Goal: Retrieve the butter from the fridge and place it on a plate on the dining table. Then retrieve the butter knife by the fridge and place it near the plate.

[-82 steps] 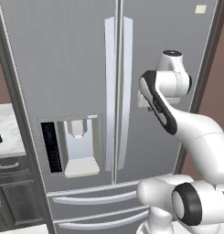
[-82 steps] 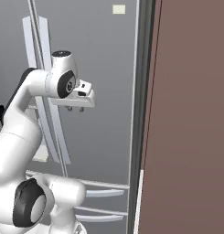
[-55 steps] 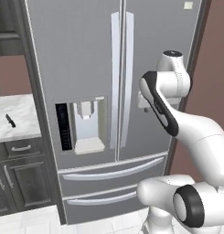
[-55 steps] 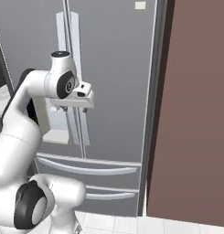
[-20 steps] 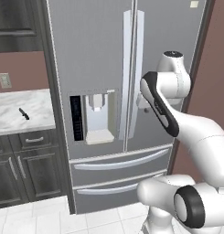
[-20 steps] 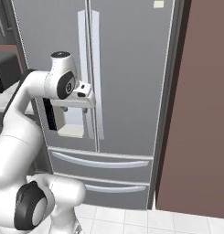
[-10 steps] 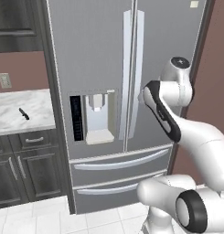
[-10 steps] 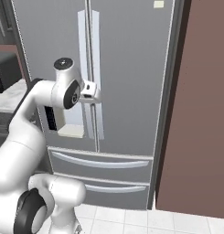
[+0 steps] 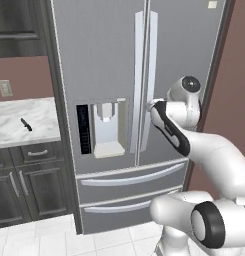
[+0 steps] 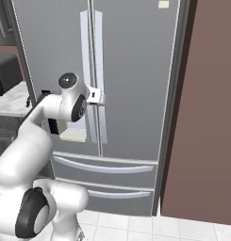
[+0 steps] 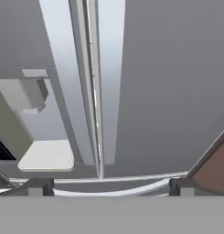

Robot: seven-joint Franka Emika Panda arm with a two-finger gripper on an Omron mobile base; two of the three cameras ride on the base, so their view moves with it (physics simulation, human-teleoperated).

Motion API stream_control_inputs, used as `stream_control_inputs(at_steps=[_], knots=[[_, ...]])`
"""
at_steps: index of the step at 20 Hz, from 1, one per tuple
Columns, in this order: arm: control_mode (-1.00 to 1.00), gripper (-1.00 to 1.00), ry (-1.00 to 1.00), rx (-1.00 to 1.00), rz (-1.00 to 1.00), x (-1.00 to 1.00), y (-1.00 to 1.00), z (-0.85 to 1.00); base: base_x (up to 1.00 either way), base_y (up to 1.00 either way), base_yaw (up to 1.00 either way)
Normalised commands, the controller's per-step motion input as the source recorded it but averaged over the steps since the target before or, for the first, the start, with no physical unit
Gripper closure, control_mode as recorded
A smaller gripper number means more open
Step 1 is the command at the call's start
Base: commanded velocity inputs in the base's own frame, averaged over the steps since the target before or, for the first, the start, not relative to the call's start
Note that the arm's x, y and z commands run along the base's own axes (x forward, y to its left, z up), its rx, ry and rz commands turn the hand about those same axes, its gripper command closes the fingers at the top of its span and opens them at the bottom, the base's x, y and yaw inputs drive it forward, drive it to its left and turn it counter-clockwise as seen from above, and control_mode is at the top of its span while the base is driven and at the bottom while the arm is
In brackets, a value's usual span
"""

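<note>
The fridge (image 9: 114, 75) stands in front of me with both doors shut, its two long vertical handles (image 9: 144, 80) meeting at the middle seam. My gripper (image 10: 94, 96) is raised at the height of the water dispenser (image 9: 109, 127), just short of the right door's handle (image 11: 109, 91). In the hand view both dark fingertips (image 11: 38, 185) stand wide apart at the bottom, open with nothing between them, and the handles run up between them. The butter knife (image 9: 26, 123) lies on the marble counter left of the fridge. The butter is hidden; the plate and dining table are out of view.
A marble counter (image 9: 19, 137) over dark cabinets (image 9: 24, 185) adjoins the fridge's left side, with a black toaster oven (image 10: 6, 74) on it. A brown wall panel (image 10: 206, 117) flanks the right. Two drawers (image 9: 129, 190) lie below the doors. White floor tiles (image 9: 69, 242) spread in front.
My arm has dropped a little and pushed the hand forward, closer to the fridge's door handles. The jaws stay open and the fridge stays shut.
</note>
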Motion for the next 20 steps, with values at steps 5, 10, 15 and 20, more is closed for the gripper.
stream_control_inputs(at_steps=[5, 10, 15, 20], knots=[[-1.0, -1.0, 0.0, 0.04, -0.01, 0.44, 0.0, 0.03, 0.0, 0.0, 0.0], [-1.0, -1.0, 0.0, 0.0, 0.0, 0.42, 0.0, 0.0, 0.0, 0.0, 0.0], [-1.0, -1.0, 0.0, 0.0, 0.0, 0.46, 0.0, 0.0, 0.0, 0.0, 0.0], [-1.0, -1.0, 0.0, 0.0, 0.0, 0.42, 0.0, 0.0, 0.0, 0.0, 0.0]])
